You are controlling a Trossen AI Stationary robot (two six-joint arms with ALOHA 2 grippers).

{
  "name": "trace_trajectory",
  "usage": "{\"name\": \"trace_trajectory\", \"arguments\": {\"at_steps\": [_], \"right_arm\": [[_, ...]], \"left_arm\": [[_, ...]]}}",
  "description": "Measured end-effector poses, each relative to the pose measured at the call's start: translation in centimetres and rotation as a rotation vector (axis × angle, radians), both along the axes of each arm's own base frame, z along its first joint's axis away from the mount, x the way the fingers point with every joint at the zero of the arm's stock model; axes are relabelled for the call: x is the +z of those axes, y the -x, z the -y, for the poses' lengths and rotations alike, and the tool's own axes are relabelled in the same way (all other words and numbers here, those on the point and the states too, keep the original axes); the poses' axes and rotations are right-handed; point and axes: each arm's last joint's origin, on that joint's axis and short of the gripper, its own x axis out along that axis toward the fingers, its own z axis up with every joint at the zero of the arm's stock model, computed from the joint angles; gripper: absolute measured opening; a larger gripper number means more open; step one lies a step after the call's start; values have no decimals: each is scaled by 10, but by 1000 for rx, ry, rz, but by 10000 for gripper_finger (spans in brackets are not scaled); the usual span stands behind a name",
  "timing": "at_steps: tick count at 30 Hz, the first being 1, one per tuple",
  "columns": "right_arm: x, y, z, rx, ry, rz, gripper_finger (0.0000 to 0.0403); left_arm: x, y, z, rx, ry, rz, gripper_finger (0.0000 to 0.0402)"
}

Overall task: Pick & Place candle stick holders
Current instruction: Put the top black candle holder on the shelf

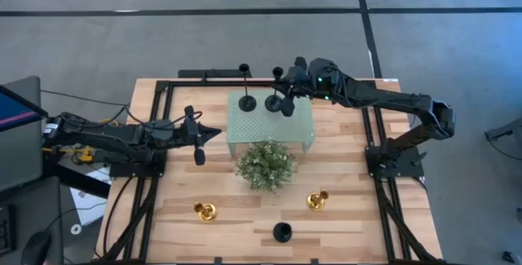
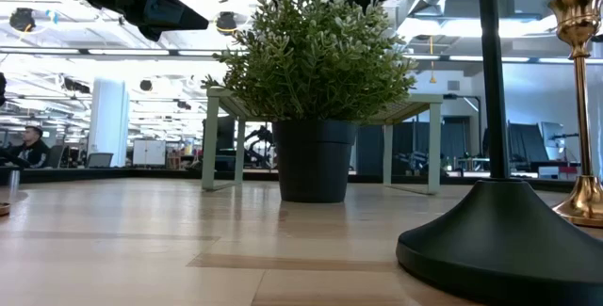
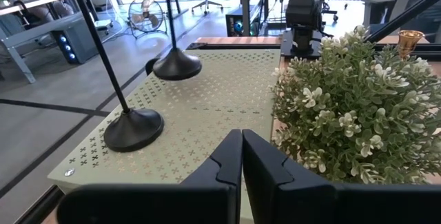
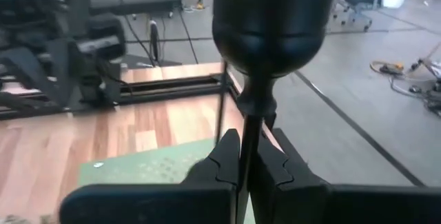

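the right gripper clamps the thin stem of a tall black candle stick holder standing on the pale green perforated metal shelf, beside a second black holder. the left gripper hovers near the shelf, fingers pressed together, empty.

Pale green perforated riser sits mid-table w/ two black disc-base candle holders on it, one at and one at. Right gripper is at the 2nd holder's stem. Bushy green plant at riser's 6 o'clock. Gold holders & and third black holder near front edge. Left gripper at riser's 9 o'clock.
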Motion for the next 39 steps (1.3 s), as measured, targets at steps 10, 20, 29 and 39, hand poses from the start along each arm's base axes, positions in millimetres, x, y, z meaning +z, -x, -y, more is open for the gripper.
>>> {"name": "trace_trajectory", "arguments": {"at_steps": [10,20,29,39], "right_arm": [[-13,-8,18,39,-60,15,0],[-14,-6,22,24,-65,10,0],[-17,-5,22,18,-94,-20,0],[-20,-7,24,16,-92,-27,2]], "left_arm": [[0,0,0,0,0,0,11],[0,0,0,0,0,0,11],[0,0,0,0,0,0,11],[0,0,0,0,0,0,11]]}}
